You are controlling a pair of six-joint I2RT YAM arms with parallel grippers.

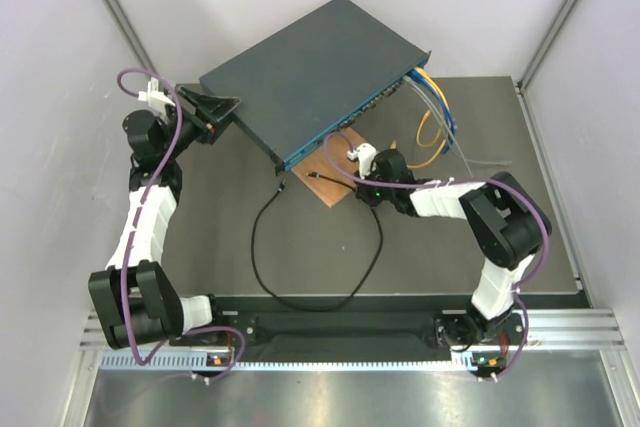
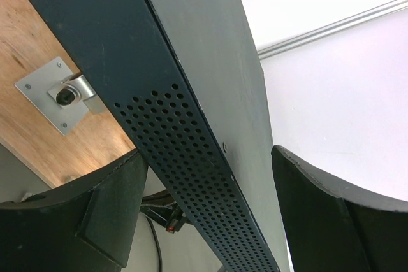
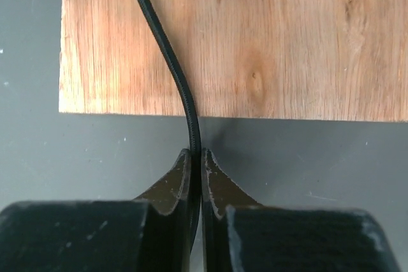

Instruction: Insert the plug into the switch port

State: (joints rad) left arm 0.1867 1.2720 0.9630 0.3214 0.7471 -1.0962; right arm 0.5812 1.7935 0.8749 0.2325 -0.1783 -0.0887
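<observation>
Next, right claw (image 3: 196, 157) clamped on cable (image 3: 171, 68), left claw (image 2: 210, 214) apart astride switch (image 2: 191, 49): square the plug (image 1: 314, 176) to the switch port (image 1: 347, 129).

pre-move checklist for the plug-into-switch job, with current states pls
1. Right pincer grip on the thin black cable: shut on it, ok.
2. Left pincer on the large flat dark blue-grey switch box: open, with a finger on either side of the perforated side wall. Contact cannot tell.
3. Plug seated: the tip seems to lie on the brown wooden board, short of the teal front face. Not ok.
4. Switch port row free: sockets too small to make out, cannot tell.
5. Cable slack: the loop lies loose on the dark table mat, ok.
6. Yellow and blue cables at the face's right end: apart from the held cable, ok.
</observation>
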